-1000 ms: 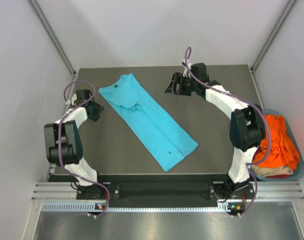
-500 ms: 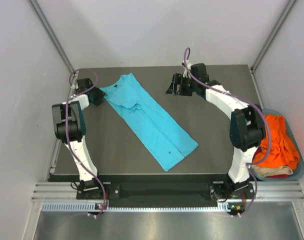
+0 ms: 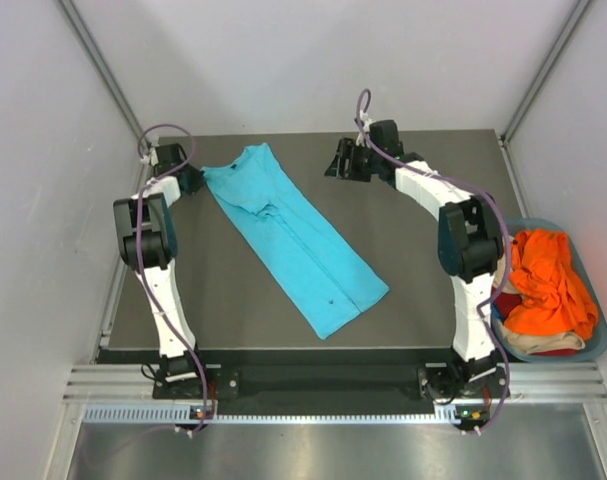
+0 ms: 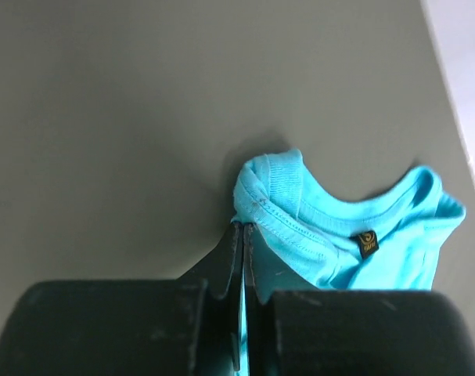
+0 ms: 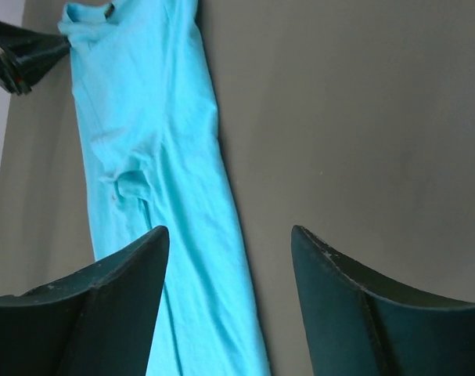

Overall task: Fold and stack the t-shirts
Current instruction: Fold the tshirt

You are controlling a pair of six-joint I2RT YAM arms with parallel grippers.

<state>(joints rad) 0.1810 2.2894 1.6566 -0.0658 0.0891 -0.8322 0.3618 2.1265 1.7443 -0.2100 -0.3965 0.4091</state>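
Note:
A turquoise t-shirt [image 3: 293, 240], folded into a long strip, lies diagonally on the dark table [image 3: 423, 270], collar at the far left. My left gripper [image 3: 188, 178] sits at that collar end. In the left wrist view the left gripper [image 4: 243, 227] is shut on the turquoise t-shirt [image 4: 331, 235], its fingers pinching the cloth edge beside the collar. My right gripper [image 3: 335, 165] hovers open at the far side, right of the shirt. The right wrist view shows the right gripper [image 5: 229, 231] open above the long right edge of the t-shirt [image 5: 159, 157], holding nothing.
A blue-grey basket [image 3: 595, 345] stands off the table's right edge, holding an orange t-shirt [image 3: 548, 285] on top of a beige one [image 3: 528, 343]. White walls close in the table on the left, right and far sides.
My left gripper has moved up to the shirt's collar end and shut on its edge. The right gripper has shifted slightly left and its jaws have narrowed a little.

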